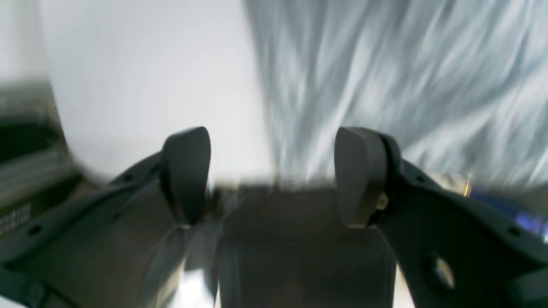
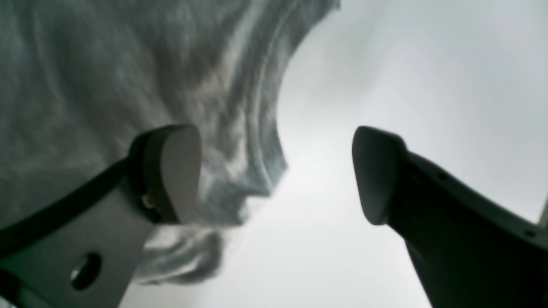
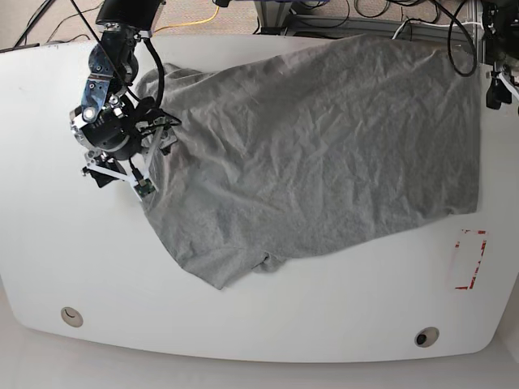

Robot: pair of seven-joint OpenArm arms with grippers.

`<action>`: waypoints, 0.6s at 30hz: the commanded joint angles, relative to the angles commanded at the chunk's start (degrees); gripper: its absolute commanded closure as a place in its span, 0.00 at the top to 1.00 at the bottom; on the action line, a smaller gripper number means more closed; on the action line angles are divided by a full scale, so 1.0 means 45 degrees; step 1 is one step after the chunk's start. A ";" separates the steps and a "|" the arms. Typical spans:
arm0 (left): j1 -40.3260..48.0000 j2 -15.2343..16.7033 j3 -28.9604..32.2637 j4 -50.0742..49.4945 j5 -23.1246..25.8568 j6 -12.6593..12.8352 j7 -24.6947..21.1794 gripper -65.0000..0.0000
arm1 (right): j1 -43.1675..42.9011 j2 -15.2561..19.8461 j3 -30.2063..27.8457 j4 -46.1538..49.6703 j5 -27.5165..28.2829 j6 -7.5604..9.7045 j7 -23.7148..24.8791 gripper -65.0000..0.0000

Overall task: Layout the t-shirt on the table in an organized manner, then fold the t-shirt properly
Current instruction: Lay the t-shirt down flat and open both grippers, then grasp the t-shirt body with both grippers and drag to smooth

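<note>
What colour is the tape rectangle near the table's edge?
Red tape rectangle on the white table, clearest in the base view.

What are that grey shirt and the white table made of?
The t-shirt looks like soft knit cotton or a blend: matte heather-grey, creased all over. The table seems a hard, smooth white laminate or painted board, faintly glossy; its core cannot be told.

T-shirt spread across table, from upper left to right edge. Right gripper over shirt's left edge; left gripper off shirt's upper right corner. Taped rectangle below shirt's right end. Grommet holes near front edge.
</note>
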State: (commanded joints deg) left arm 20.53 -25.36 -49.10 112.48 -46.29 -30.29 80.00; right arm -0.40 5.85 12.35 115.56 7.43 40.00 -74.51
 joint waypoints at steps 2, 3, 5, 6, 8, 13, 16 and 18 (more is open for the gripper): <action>-0.0762 0.0527 0.0352 0.0000 0.0625 0.0215 0.0000 0.66 | 0.0039 -0.0039 -0.0274 -0.0176 0.0391 0.0000 0.0391 0.73; -0.0957 0.0664 0.0488 0.0000 0.0860 0.0234 0.0000 0.65 | 0.0039 -0.0039 -0.0352 -0.0176 0.0488 0.0000 0.0527 0.70; -0.1328 0.1153 0.0957 0.0000 0.1680 0.0234 -0.0264 0.60 | 0.0000 -0.0274 -0.0508 -0.0410 0.0606 0.0000 0.0899 0.54; -0.1328 0.1426 0.1211 0.0000 0.2071 0.0234 -0.0498 0.55 | 0.0000 -0.0371 -0.0508 -0.0527 0.0606 0.0000 0.1016 0.45; -0.1348 0.1758 0.1680 0.0000 0.2696 0.0234 -0.1045 0.44 | 0.0000 -0.0430 -0.0488 -0.0742 0.0606 0.0000 0.1133 0.31; -0.1348 0.2227 0.3634 -0.0137 0.5158 0.0234 -0.2940 0.06 | -0.0059 -0.0430 -0.0488 -0.1719 0.0586 0.0000 0.1172 0.00; -0.1348 0.2559 0.4376 -0.0762 0.6525 0.0215 -0.3331 0.00 | -0.0371 -0.0410 -0.0488 -0.2071 0.0586 0.0000 0.1348 0.02; -0.1348 0.2657 0.4552 -0.1231 0.6916 0.0215 -0.3429 0.00 | -0.0547 -0.0410 -0.0488 -0.2286 0.0586 0.0000 0.1543 0.01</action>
State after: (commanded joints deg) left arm 14.46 -13.41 -28.62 106.95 -15.16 -29.32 64.57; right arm -2.86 4.00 10.15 105.27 10.07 40.00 -67.56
